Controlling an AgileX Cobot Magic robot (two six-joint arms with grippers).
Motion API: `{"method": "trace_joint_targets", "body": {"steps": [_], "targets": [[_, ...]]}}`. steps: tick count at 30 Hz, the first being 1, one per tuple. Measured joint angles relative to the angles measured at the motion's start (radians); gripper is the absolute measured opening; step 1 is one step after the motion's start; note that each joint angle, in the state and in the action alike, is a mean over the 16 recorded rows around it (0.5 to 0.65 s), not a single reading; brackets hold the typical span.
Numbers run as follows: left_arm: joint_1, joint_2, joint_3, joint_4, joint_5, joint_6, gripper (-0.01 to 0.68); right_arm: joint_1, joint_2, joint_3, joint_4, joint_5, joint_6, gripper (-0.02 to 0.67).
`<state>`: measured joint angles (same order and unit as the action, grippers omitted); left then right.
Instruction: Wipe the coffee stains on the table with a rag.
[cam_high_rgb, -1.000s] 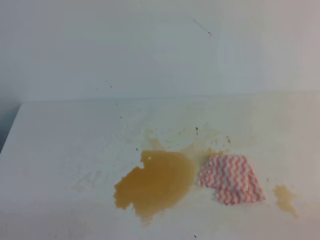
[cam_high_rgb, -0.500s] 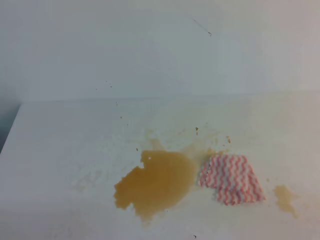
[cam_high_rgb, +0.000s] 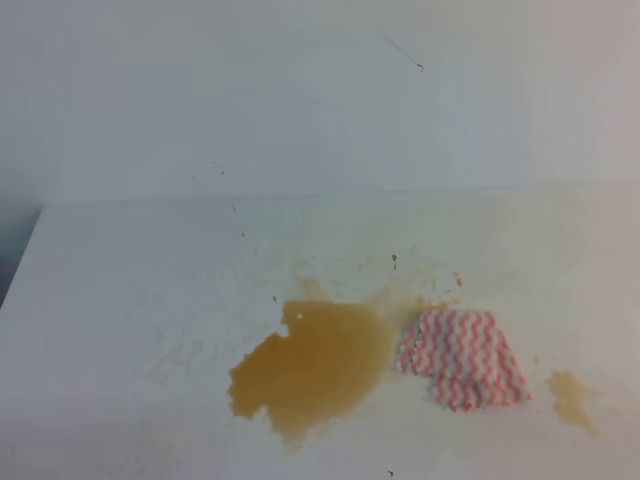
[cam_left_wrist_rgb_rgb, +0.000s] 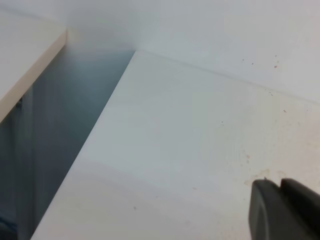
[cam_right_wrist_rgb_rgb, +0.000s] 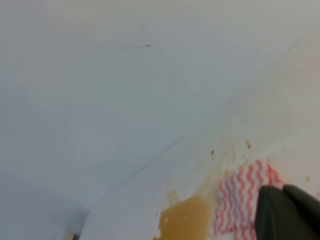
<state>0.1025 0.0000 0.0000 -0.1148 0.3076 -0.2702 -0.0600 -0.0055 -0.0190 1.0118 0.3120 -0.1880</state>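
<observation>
Cloth comes first: the small thin rag (cam_high_rgb: 462, 358) with pink-red and white wavy stripes lies flat on the wide white matte surface (cam_high_rgb: 130, 290), near the front and right of centre. We judge it light, soft and limp, likely to bunch or fold when dragged. Its left edge touches the large tan-brown coffee puddle (cam_high_rgb: 310, 365), so that side may already be damp and clingy. We would take hold at the dry right or near edge, pinching a fold instead of pressing flat.

A smaller tan blotch (cam_high_rgb: 572, 396) sits just right of the rag, apart from it, and tiny brown specks (cam_high_rgb: 394, 261) dot the surface farther back. Nothing solid stands in the way in any view; the puddle is wider than the rag, so one pass will hardly cover it.

In the right wrist view the right gripper (cam_right_wrist_rgb_rgb: 290, 212) hangs near the rag with jaws pressed together, holding nothing. In the left wrist view the left gripper (cam_left_wrist_rgb_rgb: 285, 210) shows only dark tips close together over bare surface on the left; whether its jaws are fully closed we cannot tell.
</observation>
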Motion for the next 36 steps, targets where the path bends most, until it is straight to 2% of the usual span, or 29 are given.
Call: {"method": "trace_joint_targets", "body": {"steps": [10,25,31,36], "targets": [[0.000,0.000,0.000,0.000,0.000,0.000,-0.003,0.000,0.130,-0.201,-0.152,0.261,-0.104,-0.001],[0.000,0.000,0.000,0.000,0.000,0.000,-0.003,0.000,0.463,-0.417,-0.215,0.372,-0.263,-0.001],[0.000,0.000,0.000,0.000,0.000,0.000,-0.003,0.000,0.634,-0.565,-0.353,0.500,-0.297,-0.001],[0.000,0.000,0.000,0.000,0.000,0.000,-0.003,0.000,0.775,-0.699,-0.499,0.597,-0.237,-0.001]]}}
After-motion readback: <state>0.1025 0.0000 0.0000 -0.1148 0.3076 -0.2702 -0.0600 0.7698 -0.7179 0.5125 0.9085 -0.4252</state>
